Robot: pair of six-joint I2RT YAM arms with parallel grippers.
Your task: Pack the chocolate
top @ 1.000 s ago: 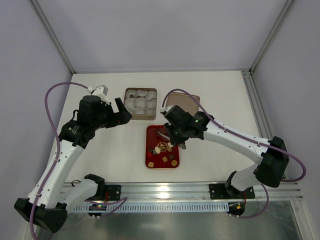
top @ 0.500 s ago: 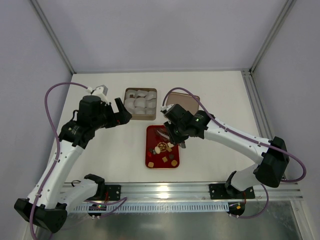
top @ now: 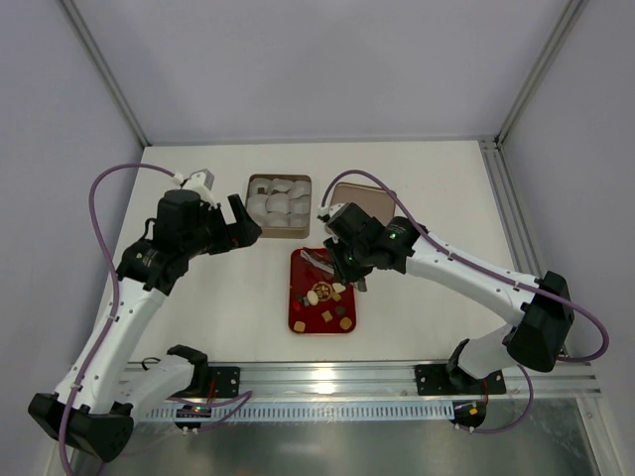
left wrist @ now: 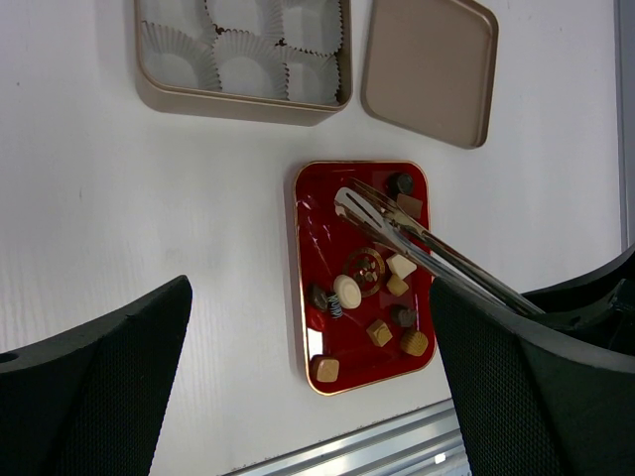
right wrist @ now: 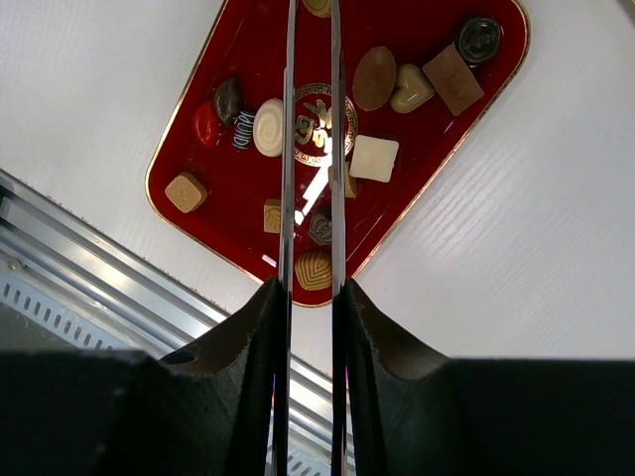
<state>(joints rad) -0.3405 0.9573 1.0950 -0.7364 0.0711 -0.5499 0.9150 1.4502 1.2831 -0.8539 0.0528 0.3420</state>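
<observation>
Your right tool (right wrist: 310,322) is closed on the tongs (left wrist: 417,240), and its arm is the nearer one. The left tool (top: 236,220) hangs wide open and empty beside the box (left wrist: 238,101). The chocolate (right wrist: 374,158) lies in the red tray (left wrist: 298,288), below the tongs. The long axis of the tongs runs diagonally across the tray, with the tips at the end toward the box. Most pieces therefore lie behind the tips. I think you must draw back before pinching.

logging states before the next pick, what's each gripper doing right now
left gripper: open, holding nothing
right gripper: shut on the metal tongs, over the red tray
</observation>
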